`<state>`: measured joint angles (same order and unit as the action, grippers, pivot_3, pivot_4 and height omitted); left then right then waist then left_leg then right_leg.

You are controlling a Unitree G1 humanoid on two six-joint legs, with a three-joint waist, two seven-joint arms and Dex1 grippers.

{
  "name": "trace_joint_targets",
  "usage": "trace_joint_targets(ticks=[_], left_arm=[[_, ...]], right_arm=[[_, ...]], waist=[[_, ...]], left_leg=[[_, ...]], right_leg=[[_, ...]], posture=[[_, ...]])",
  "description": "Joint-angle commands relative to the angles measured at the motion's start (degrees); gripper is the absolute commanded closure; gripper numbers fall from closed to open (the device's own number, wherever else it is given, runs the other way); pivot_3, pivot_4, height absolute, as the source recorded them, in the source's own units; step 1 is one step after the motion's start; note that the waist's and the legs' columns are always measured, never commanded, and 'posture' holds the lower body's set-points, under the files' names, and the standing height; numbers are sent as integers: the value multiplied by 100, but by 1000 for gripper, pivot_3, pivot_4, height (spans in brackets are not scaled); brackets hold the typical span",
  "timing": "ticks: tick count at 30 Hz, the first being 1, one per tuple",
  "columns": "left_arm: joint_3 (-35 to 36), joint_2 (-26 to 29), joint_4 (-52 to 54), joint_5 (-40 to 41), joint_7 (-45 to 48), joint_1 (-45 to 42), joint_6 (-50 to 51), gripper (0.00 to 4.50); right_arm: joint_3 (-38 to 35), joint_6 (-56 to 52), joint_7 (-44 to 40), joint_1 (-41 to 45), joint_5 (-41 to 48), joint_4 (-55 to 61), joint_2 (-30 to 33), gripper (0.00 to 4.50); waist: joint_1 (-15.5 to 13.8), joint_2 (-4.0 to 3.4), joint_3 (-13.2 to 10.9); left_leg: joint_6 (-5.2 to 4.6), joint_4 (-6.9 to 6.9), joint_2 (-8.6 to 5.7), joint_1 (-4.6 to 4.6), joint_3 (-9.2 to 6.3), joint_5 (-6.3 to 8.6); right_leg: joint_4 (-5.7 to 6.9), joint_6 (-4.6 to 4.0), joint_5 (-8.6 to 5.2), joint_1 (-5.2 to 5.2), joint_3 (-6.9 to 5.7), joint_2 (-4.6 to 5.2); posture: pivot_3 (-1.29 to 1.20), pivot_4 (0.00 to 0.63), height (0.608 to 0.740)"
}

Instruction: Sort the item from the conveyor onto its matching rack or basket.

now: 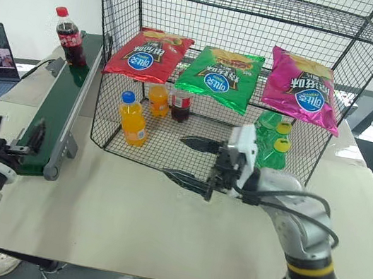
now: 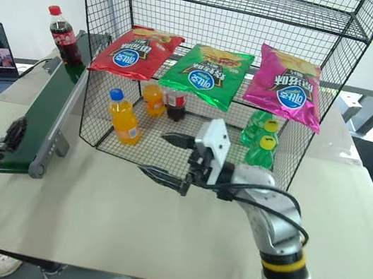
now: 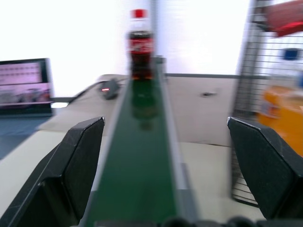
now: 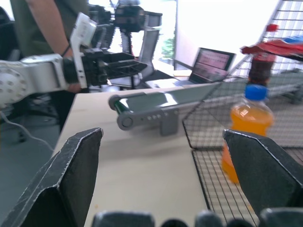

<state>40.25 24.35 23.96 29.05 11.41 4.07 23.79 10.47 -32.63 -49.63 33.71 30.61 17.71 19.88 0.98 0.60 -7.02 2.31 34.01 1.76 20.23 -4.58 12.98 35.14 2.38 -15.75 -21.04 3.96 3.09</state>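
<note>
Left eye view is showing the cola bottle point(image 1: 68, 36) standing upright at the far end of the conveyor point(image 1: 57, 107), well apart from the left end effector point(image 1: 13, 140), which is waiting wide and empty at the near end. Grabbing early could be tipping the bottle off a rail. Right end effector point(image 1: 197, 161), also wide and empty, is crowding the rack point(image 1: 330, 138) front edge; desk point(image 1: 122, 222) room is lying open nearby.

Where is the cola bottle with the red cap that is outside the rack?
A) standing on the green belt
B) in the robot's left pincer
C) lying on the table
A: the cola bottle stands upright at the far end of the conveyor, with no pincer touching it.
</note>
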Motion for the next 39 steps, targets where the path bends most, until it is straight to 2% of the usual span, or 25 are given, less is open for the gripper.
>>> trace_joint_targets(ticks=[1, 5, 24, 39], left_arm=[[19, -70, -105, -158, -83, 12, -316, 106], [-62, -103, -271, -171, -103, -102, -464, 106], [-55, 391, -1086, -251, -41, -561, -641, 106], [-87, 511, -1311, -312, 51, -677, -701, 106]], right_arm=[[76, 248, -244, 385, 86, -253, -237, 0], [138, 391, -365, 571, 4, -403, -396, 0], [81, 483, -492, 815, 100, -347, -448, 0], [-218, 338, -352, 939, 692, -205, -685, 0]], waist=[[-6, 0, 0], [-18, 5, 3], [7, 5, 3], [18, 4, 3]], left_leg=[[0, 0, 0, 0, 0, 0], [1, -1, 0, 3, 0, 0], [1, -6, 1, 2, 1, 0], [1, -8, 3, 2, 1, 0]], right_leg=[[0, 0, 0, 0, 0, 0], [0, -1, 1, -2, -1, 1], [8, -2, 2, -9, -1, 1], [9, -3, 2, -11, -2, 0]], posture=[[0, 150, 738], [0, 150, 738], [0, 150, 738], [0, 150, 738]])
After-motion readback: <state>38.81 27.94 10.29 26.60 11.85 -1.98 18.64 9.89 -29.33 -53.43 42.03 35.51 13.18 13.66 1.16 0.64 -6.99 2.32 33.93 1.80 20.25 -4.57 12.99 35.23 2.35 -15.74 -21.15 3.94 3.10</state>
